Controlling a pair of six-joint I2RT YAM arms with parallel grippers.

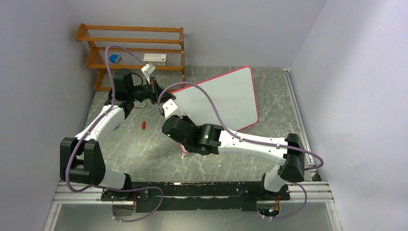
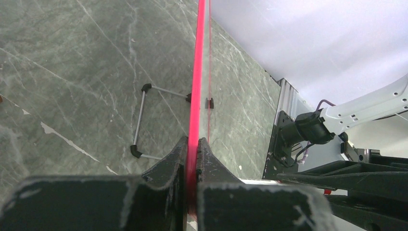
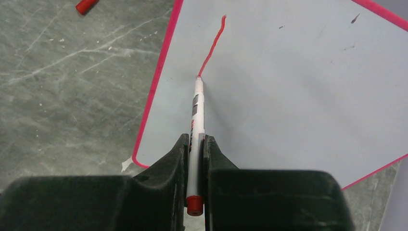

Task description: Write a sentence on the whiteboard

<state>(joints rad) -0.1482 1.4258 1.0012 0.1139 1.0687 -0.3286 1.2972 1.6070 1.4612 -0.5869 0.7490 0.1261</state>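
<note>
The large white board with thin red-pink frame (image 1: pixel 226 98) stands tilted on the grey marbled table (image 1: pixel 144 154), toward one o'clock from the arm bases. Left fingers (image 2: pixel 179 150) pinch its frame; right fingers (image 3: pixel 180 150) clamp a white marker (image 3: pixel 197 101), tip touching the board, ending one red stroke (image 3: pixel 214 43).

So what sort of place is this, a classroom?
Probably a robot test booth: plain grey walls box in a stone-patterned table, two robot arms are bolted to a rail at its edge, and a whiteboard to write on.
</note>
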